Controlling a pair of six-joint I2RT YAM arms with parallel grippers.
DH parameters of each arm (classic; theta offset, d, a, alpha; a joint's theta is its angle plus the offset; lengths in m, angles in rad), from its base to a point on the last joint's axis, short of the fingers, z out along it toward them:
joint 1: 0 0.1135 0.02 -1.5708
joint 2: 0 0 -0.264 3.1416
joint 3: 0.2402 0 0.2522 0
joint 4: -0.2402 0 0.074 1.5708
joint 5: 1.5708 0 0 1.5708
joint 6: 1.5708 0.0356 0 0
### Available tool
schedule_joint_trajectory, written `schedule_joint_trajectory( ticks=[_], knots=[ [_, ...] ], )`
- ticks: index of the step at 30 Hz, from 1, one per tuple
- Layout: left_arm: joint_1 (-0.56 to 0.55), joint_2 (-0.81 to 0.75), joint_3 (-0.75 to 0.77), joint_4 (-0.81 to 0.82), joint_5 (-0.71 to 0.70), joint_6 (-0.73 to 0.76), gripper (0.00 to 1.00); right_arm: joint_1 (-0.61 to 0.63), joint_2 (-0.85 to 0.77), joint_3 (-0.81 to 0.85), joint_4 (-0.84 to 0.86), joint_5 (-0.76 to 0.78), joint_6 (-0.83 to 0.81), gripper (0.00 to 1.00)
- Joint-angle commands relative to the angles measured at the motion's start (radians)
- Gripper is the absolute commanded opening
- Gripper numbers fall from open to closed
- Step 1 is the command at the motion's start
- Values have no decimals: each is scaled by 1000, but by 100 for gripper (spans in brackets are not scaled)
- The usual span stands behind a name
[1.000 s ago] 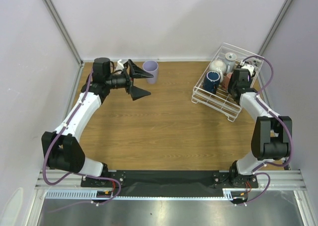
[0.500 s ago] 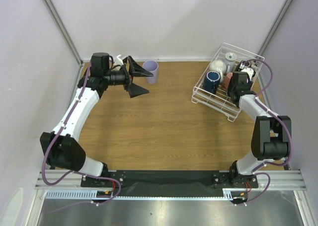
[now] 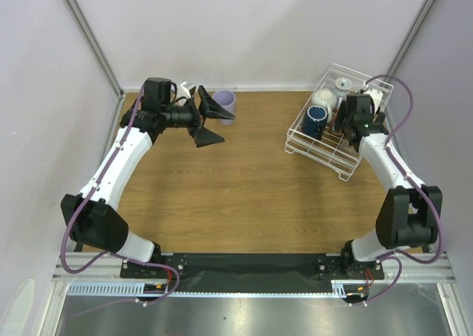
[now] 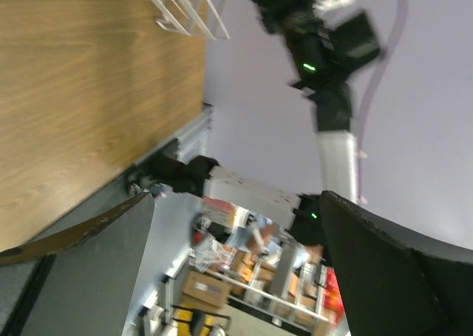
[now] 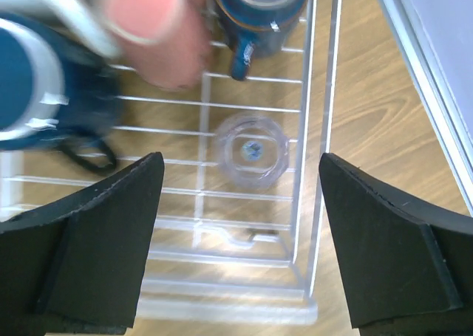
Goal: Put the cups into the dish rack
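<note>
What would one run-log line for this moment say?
left gripper: open near lavender tumbler | right gripper: open above clear glass | clear glass: standing in dish rack

A wood-grain table (image 3: 244, 181) is shown from above. Two things are set directly on it. A lavender tumbler (image 3: 225, 100) is stood upright, mouth up, close to the far edge and left of centre. A white wire dish rack (image 3: 316, 157) is placed in the far right corner, turned at an angle to the table's edges. The tumbler and the dish rack are seen well apart. In the right wrist view, the wood grain is visible through the rack's floor wires.
</note>
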Motion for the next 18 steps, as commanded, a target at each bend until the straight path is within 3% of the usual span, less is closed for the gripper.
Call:
schedule_joint_trajectory(
  ticks=[1,6,7,10,13,18],
  knots=[
    [-34,15,84,-106,-112,106,100,43,-95,182,-179,39,84,91],
    [-100,27,110,-197,-333,174,100,141,-202,184,-313,-119,151,90],
    [-111,27,120,-200,-416,186,100,150,-251,167,-322,-230,154,90],
    [-146,36,130,-209,-601,241,88,204,-340,118,-377,-358,161,88],
    [-174,52,117,-162,-742,301,75,254,-438,86,-436,-408,153,88],
    [-232,108,147,-15,-947,445,75,260,-557,55,-520,-477,144,88]
  ],
)
